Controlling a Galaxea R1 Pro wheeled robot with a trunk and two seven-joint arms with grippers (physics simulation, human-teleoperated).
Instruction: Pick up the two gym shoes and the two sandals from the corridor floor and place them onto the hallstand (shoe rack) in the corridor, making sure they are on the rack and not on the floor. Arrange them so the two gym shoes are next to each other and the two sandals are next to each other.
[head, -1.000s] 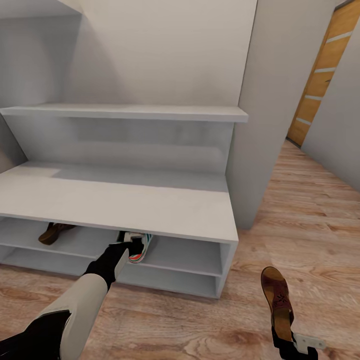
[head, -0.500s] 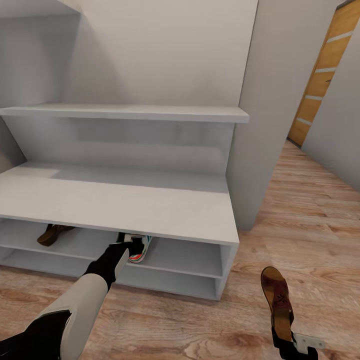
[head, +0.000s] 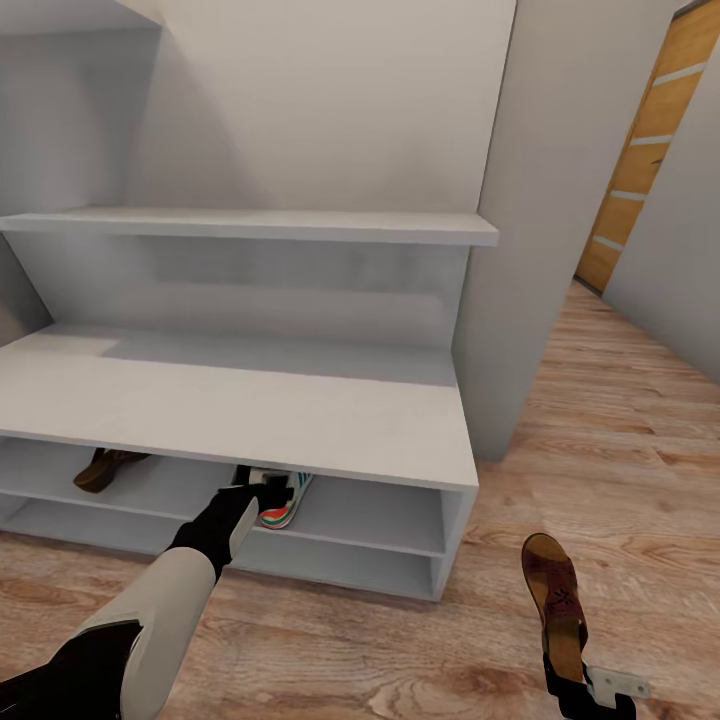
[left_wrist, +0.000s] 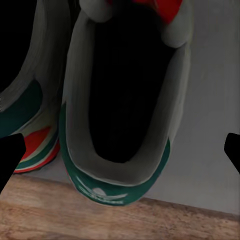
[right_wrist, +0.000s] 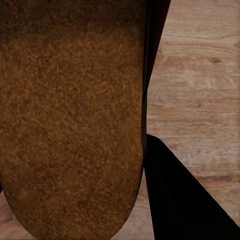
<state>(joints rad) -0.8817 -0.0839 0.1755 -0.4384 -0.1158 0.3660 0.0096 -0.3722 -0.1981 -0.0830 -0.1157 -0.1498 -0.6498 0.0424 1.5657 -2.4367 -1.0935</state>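
Observation:
The light-grey hallstand fills the middle of the head view. On its upper open shelf row a gym shoe lies just past my left gripper. The left wrist view looks into that gym shoe, with a second gym shoe close beside it. The left gripper is open, its fingertips apart from the shoe. One brown sandal rests further left on the same shelf. My right gripper is shut on the other sandal, held above the corridor floor; its brown sole shows in the right wrist view.
A grey wall panel stands at the hallstand's right end. Past it the corridor runs back to a wooden door. A long wall shelf hangs above the bench top. A lower shelf row sits beneath the shoes.
The gym shoe at the left gripper now lies a little further right on the shelf, with more of its sole showing. The right arm and its sandal have not moved.

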